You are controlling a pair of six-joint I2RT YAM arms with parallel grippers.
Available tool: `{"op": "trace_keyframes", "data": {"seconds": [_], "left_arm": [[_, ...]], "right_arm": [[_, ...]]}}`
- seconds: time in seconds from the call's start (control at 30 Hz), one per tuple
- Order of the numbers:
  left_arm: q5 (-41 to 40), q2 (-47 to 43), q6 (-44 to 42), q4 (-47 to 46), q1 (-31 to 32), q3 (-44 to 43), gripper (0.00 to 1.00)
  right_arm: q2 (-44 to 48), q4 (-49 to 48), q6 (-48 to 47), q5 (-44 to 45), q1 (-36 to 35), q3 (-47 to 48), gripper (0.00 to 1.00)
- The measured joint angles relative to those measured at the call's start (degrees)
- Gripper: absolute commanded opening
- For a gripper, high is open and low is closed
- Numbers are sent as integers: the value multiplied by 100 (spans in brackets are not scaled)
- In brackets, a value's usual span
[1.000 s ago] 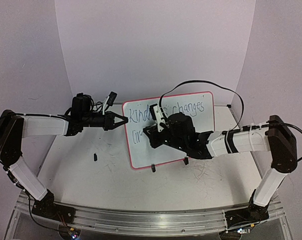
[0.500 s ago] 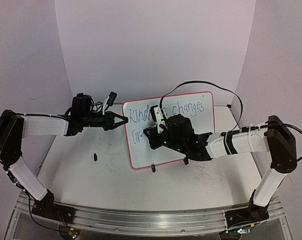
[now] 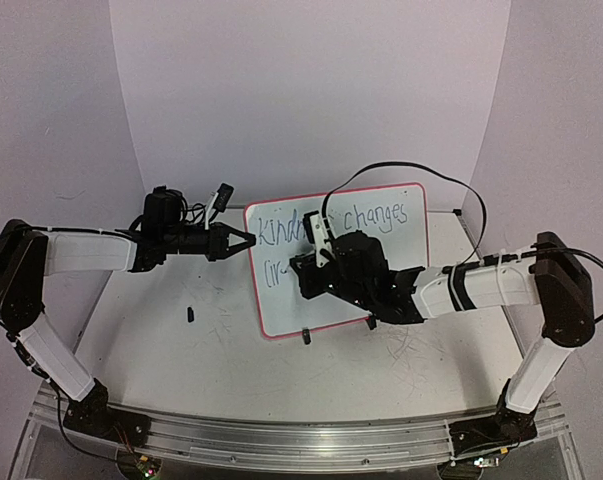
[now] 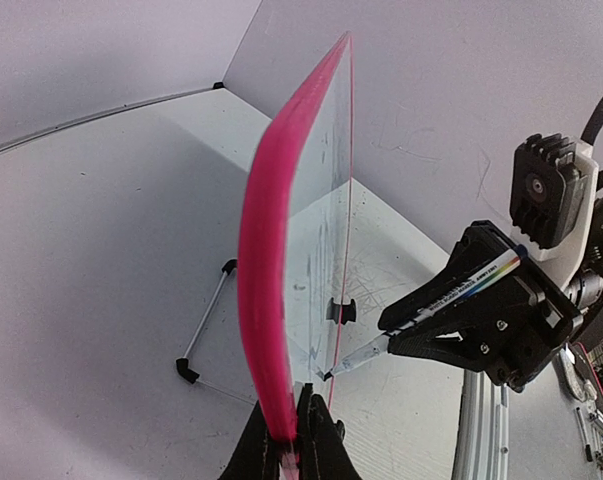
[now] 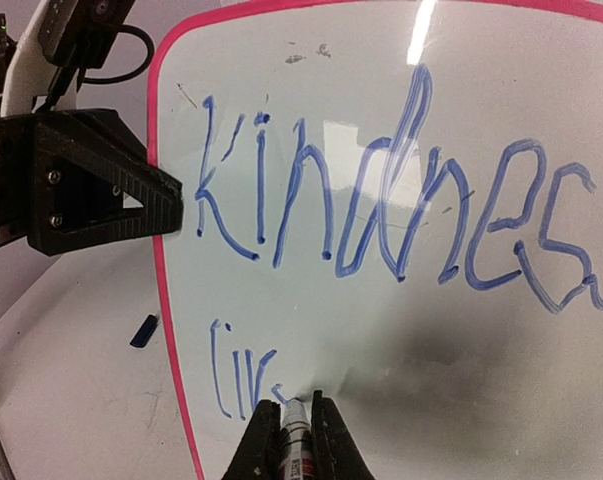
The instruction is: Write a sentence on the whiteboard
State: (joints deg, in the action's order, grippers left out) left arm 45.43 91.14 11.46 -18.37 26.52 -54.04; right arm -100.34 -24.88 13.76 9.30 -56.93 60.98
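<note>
Writing is the step in hand, as we judge it: the first line is done and the second is barely begun. The whiteboard [image 3: 286, 308] stands near the middle of the table [image 3: 161, 350], a little toward 12 o'clock. It is propped almost upright on its black clip feet [image 3: 306, 336], with its face toward the arm bases.

The left gripper [image 3: 243, 241] is closed on the pink frame at the board's 9 o'clock edge and steadies it. The right gripper [image 5: 294, 430] is closed around a marker [image 4: 451, 295]. The marker's tip meets the glossy face at about 9 o'clock on the board, just past the last stroke of the second line.

The sentence [image 5: 401, 210] is in thin blue ink. "Kindness changes" runs across the top from 10 to 2 o'clock, its letters uneven but legible. Below it at 9 o'clock stand only three or so small strokes, which we cannot read with any certainty.

We judge that the next move calls for light, even pressure. The tip should travel toward 3 o'clock along the second line while the left jaws hold the frame firm, so that the board neither rocks nor slides on its feet.

The surface shines and throws back a bright glare near 12 o'clock. A small dark cap-like piece [image 3: 190, 314] lies on the table at 8 o'clock from the board, apart from it.
</note>
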Motion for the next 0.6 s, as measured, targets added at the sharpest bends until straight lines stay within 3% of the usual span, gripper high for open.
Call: {"op": "trace_keyframes", "data": {"seconds": [0.6], "left_arm": [[0, 1, -2, 0, 2, 0, 0]], "right_arm": [[27, 9, -191, 140, 21, 155, 0]]}}
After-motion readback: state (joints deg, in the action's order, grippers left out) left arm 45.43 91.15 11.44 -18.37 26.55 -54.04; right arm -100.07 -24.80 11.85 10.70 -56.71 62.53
